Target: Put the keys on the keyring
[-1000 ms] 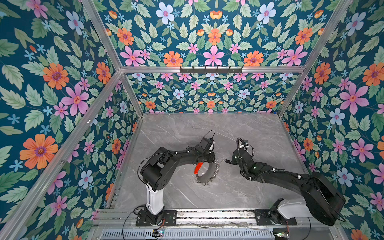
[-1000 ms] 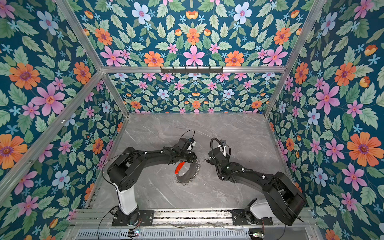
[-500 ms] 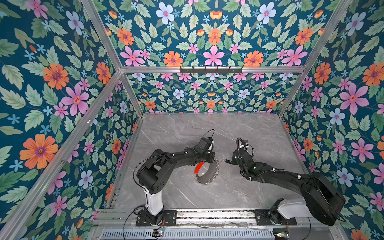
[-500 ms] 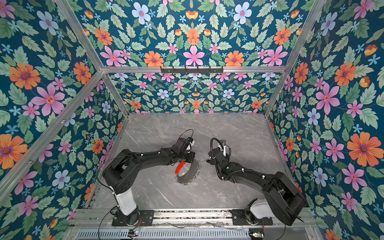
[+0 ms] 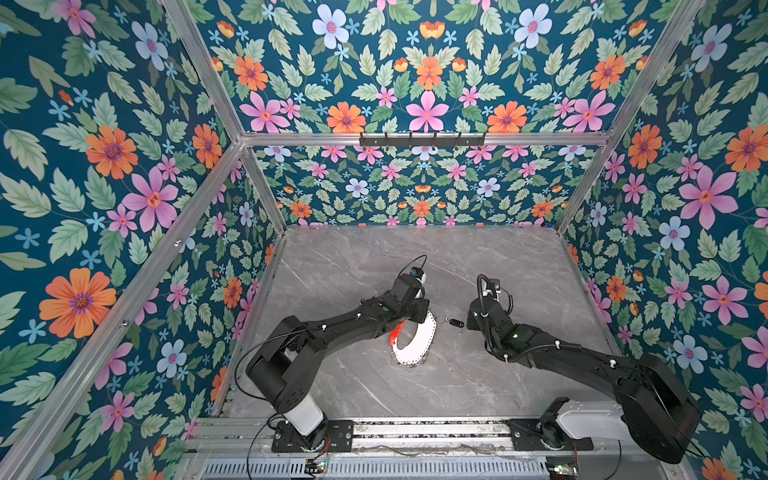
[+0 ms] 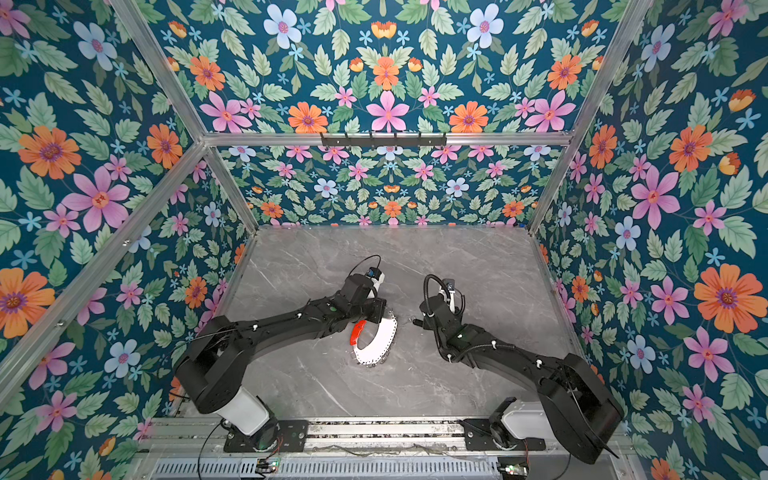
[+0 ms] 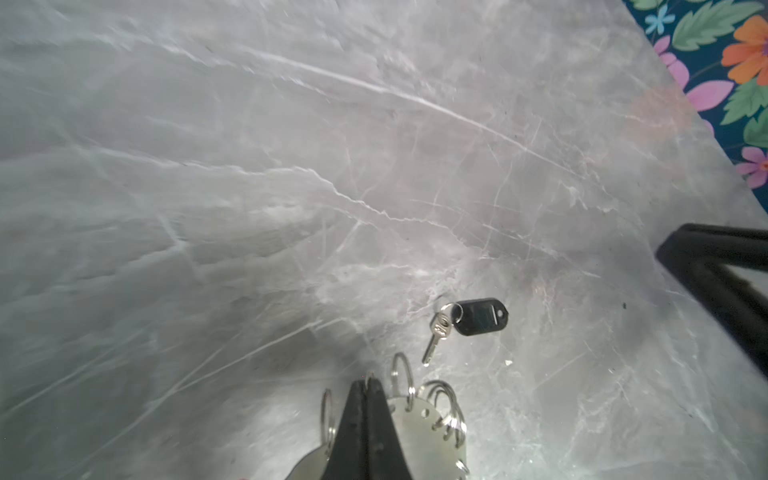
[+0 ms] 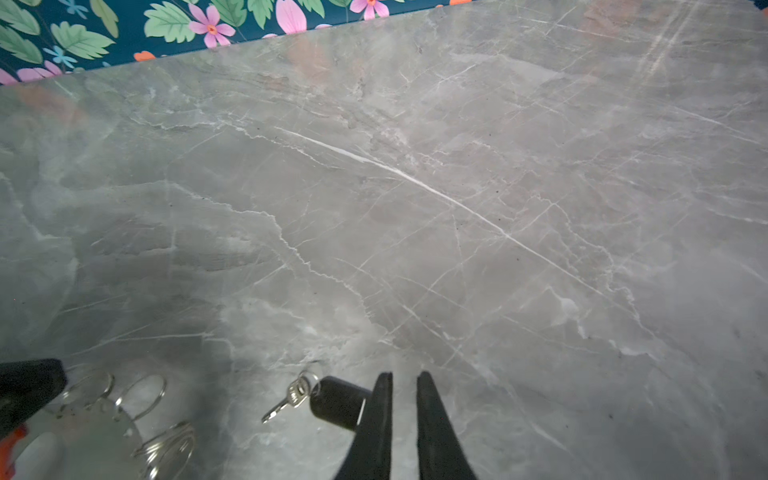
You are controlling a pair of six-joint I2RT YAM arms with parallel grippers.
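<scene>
Grip of left hand point(image 7: 365, 384): fingers fully together on the looped rim of the keyring point(image 5: 424, 337), its gripped side lifted off the counter point(image 5: 415, 266). Gap of right hand point(image 8: 404, 376): narrow, nothing within. Position of keys point(image 7: 480, 316): flat on counter, between keyring and right hand, just beside the latter.

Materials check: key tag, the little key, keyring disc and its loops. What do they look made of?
Key tag: probably smooth black plastic; soft sheen.
Key: bright silvery metal.
Keyring disc: flat matte white with punched holes; metal or plastic, unclear.
Loops: shiny, steel-like wire.
</scene>
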